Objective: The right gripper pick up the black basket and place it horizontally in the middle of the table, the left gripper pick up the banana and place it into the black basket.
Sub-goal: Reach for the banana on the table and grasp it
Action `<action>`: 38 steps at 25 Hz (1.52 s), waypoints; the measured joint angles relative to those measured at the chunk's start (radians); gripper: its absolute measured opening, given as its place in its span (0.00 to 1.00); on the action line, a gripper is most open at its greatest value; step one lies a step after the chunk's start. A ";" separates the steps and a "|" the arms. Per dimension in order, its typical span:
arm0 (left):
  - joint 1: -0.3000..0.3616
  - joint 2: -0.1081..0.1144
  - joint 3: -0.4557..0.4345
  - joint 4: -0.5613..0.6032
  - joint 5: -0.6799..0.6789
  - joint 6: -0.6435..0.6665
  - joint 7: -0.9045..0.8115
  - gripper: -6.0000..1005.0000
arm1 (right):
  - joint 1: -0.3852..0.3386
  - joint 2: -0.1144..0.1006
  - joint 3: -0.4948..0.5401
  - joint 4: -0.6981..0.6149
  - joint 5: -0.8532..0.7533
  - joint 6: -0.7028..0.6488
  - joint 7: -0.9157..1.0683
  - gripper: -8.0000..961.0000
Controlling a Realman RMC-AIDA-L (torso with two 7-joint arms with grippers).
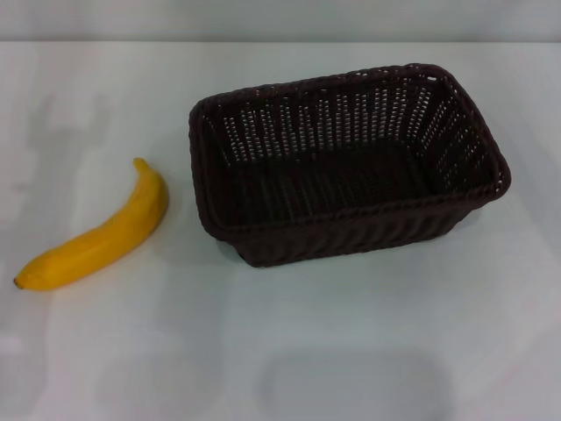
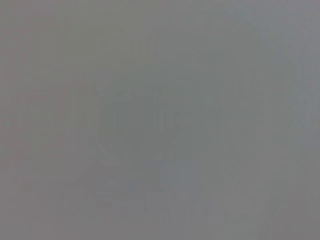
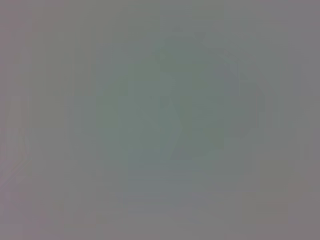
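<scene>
Table (image 1: 368,351) is white, the left gripper is open, you see no right gripper in any view, so its state can't be told. Black basket (image 1: 346,162) sits upright mid-table, toward the far edge. Banana (image 1: 101,235) lies just beside it, toward the left edge.

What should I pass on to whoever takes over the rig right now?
The right gripper doesn't show in any view; both wrist views are blank grey.
The black basket sits upright and empty on the table, slightly skewed, a little right of centre.
The banana lies on the table to the basket's left, apart from it.
Done: nothing confirmed.
Left: right gripper squares the basket at mid-table; left gripper puts the banana in.
</scene>
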 joint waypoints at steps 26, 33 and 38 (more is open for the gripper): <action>-0.107 -0.010 -0.268 0.680 0.061 -1.797 0.124 0.89 | 0.042 -0.015 -0.001 0.003 -0.069 -0.006 -0.013 0.88; -0.159 -0.010 -0.274 0.705 -0.003 -2.011 0.208 0.89 | 0.052 -0.015 -0.001 0.003 -0.072 -0.007 -0.013 0.88; -0.182 -0.012 -0.272 0.687 -0.003 -2.074 0.226 0.89 | 0.054 -0.013 -0.001 0.001 -0.073 -0.027 -0.013 0.88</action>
